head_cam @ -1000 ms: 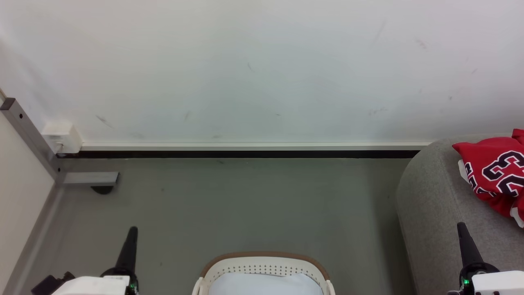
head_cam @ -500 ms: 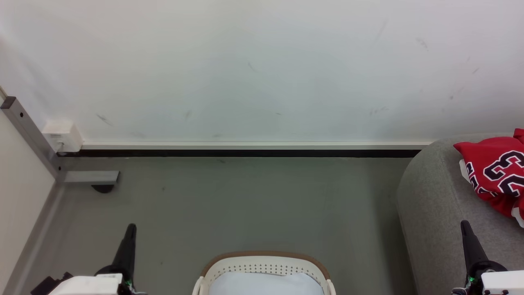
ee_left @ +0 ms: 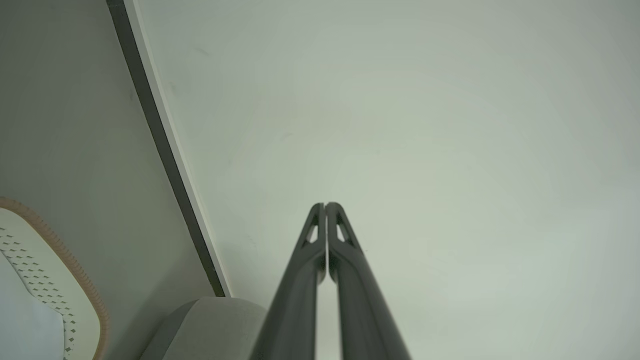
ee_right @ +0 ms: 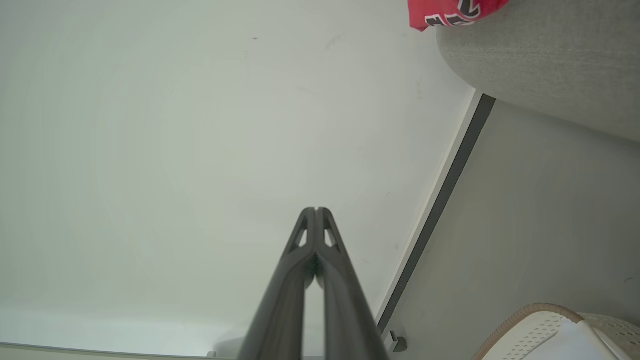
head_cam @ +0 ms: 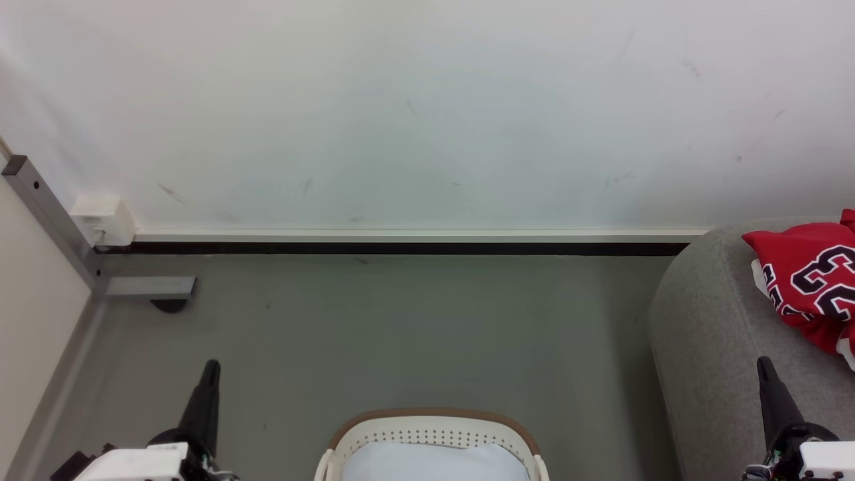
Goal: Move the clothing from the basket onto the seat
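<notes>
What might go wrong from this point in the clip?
1. The jersey lies close to the rounded far edge of the seat, by the wall; a nudge might tip it off.
2. The basket is mostly cut off in the head view, so anything left inside may be missed.

Bare test room with a few home furnishings

Scuffed white wall [head_cam: 427, 100], grey floor [head_cam: 401, 321] and a metal frame [head_cam: 51, 220] far left; an upholstered seat [head_cam: 701, 321] right, a laundry basket [head_cam: 434, 434] near.
</notes>
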`<state>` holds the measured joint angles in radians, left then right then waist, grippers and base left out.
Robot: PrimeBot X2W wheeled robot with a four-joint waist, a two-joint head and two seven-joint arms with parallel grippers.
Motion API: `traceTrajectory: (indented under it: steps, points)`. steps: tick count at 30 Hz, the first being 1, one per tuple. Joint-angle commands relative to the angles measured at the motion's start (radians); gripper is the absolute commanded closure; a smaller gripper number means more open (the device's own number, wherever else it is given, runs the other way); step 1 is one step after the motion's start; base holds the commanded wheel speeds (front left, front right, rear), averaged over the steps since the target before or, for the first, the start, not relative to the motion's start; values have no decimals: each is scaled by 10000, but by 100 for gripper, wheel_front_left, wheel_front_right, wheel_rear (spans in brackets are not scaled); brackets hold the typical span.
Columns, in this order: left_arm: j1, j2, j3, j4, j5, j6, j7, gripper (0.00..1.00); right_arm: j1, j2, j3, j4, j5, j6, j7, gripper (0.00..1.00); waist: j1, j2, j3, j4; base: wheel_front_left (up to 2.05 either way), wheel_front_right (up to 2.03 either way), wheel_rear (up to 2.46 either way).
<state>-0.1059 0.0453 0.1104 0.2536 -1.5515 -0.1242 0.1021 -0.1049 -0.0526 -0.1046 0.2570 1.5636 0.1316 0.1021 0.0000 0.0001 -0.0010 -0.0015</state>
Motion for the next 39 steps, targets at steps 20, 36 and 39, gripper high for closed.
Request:
traceTrajectory:
  steps: [20, 36, 39]
  points:
    - [-124, 85, 72, -40, -654, -90, 174, 100, -155, 28, -150, -108, 478, -17, 169, 100, 0, -1, 18, 15, 0, 0, 0]
    - [-123, 84, 70, -41, -656, -90, 173, 100, -150, 28, -150, -107, 477, -17, 169, 100, 0, -1, 18, 15, 0, 0, 0]
    - [-123, 84, 70, -41, -656, -90, 173, 100, -150, 29, -150, -107, 477, -17, 169, 100, 0, -1, 18, 15, 0, 0, 0]
